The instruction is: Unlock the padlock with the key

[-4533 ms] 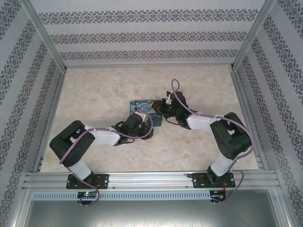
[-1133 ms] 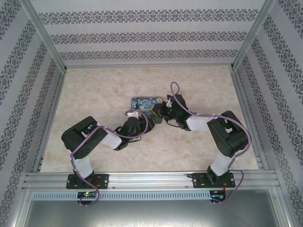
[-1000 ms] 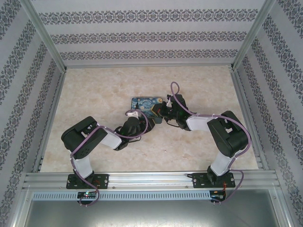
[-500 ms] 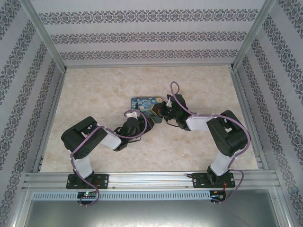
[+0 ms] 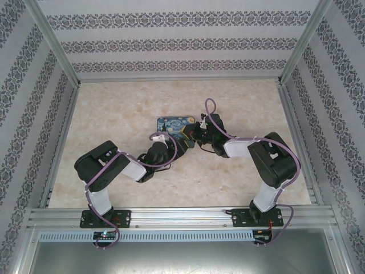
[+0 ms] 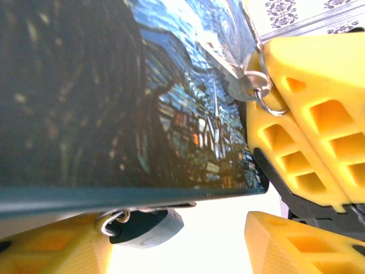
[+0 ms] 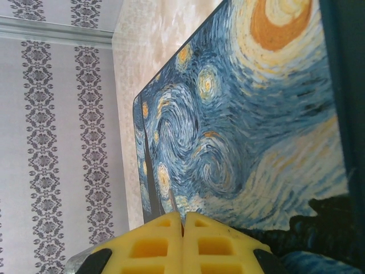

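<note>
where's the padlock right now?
Left wrist view, bottom left: the padlock sits just below the tin's dark lower edge, its silver shackle right beside a yellow finger.

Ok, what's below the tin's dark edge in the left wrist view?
The padlock, black body and silver shackle, beside one finger of the left hand. The tin's edge covers where the shackle hooks on.
</note>
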Controlling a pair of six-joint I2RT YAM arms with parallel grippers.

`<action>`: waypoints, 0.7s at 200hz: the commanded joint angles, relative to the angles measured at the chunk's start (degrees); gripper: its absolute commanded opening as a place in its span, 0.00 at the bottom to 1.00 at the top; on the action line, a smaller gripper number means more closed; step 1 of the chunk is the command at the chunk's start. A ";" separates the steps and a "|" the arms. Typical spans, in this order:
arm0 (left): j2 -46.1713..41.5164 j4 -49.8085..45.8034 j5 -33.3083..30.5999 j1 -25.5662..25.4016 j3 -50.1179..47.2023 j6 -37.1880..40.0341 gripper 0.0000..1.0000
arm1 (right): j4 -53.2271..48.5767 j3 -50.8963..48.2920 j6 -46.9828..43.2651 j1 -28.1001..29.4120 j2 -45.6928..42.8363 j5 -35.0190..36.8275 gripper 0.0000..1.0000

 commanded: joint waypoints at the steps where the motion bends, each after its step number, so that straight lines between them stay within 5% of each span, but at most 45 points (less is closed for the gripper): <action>1: -0.64 7.45 -0.64 -1.02 -0.78 -1.60 0.61 | -1.95 -0.68 -0.09 -0.32 2.18 -0.45 0.00; 140: -1.48 1.08 -3.80 -1.47 -1.84 -0.34 0.58 | -1.60 -1.16 0.03 -0.49 1.91 -0.40 0.00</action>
